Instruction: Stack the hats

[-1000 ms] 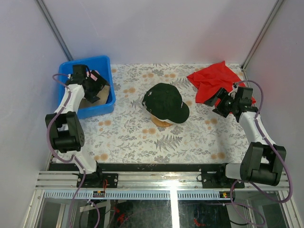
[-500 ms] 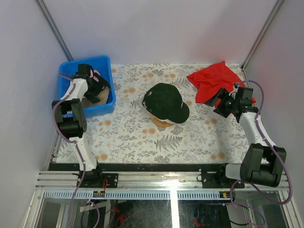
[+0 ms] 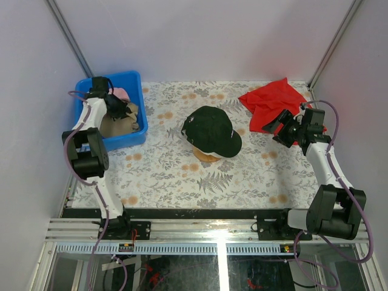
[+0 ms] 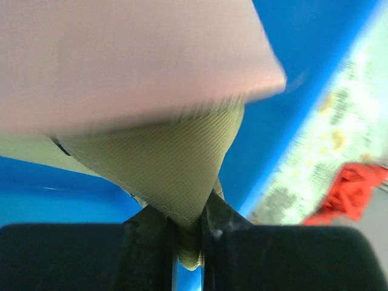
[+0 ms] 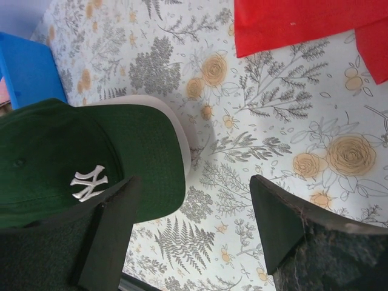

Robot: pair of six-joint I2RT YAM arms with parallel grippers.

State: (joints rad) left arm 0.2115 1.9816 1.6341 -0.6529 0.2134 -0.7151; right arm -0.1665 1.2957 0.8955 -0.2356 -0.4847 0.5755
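Pinch at left gripper (image 4: pixel 188 242) — pads pressed nearly together on a fold of tan cap (image 4: pixel 176 163), inside blue bin (image 3: pixel 124 141) at 10 o'clock, pink cap (image 4: pixel 121 54) right against it. Looks light, floppy at crown, stiff only at brim; probably safer taken at brim edge or seam, else likely to sag and drag pink one along. At 3 o'clock by red cloth (image 3: pixel 273 100), right gripper (image 5: pixel 193 203) spread wide, holding nothing. At centre, dark green cap (image 3: pixel 209 127) over white cap (image 5: pixel 183 145) — on wooden stand (image 3: pixel 206 156).
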